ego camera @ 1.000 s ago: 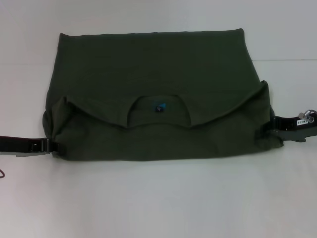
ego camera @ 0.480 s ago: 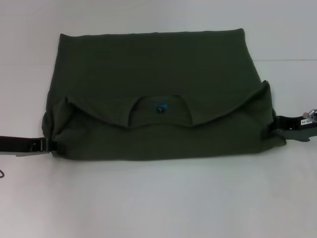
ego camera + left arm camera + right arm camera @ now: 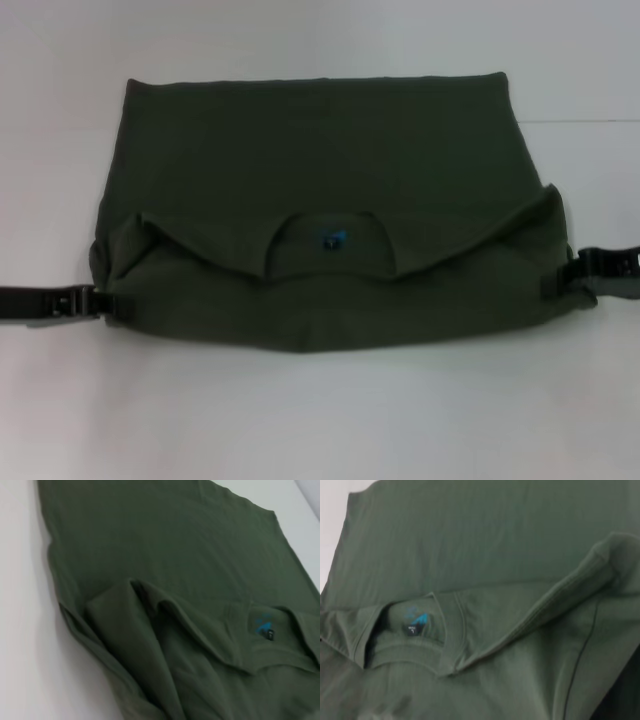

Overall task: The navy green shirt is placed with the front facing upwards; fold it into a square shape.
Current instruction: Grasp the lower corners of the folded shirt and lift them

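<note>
The navy green shirt [image 3: 320, 190] lies on the white table, with its collar end folded over so the round collar and blue neck label [image 3: 328, 240] face up; the lettering is hidden. It also shows in the left wrist view [image 3: 165, 565] and the right wrist view [image 3: 485, 540]. My left gripper [image 3: 100, 300] is at the shirt's near left corner and shut on the cloth. My right gripper [image 3: 572, 277] is at the near right corner and shut on the cloth there. The folded near part is pulled taut between them.
The white table [image 3: 320, 420] runs all round the shirt, with bare surface in front of it and on both sides. A faint seam or edge line [image 3: 590, 122] crosses the table behind the shirt on the right.
My right gripper has moved up and slightly nearer, and has closed on the cloth. The whole shirt has shifted slightly right and nearer. The left gripper has moved up and slightly nearer.
</note>
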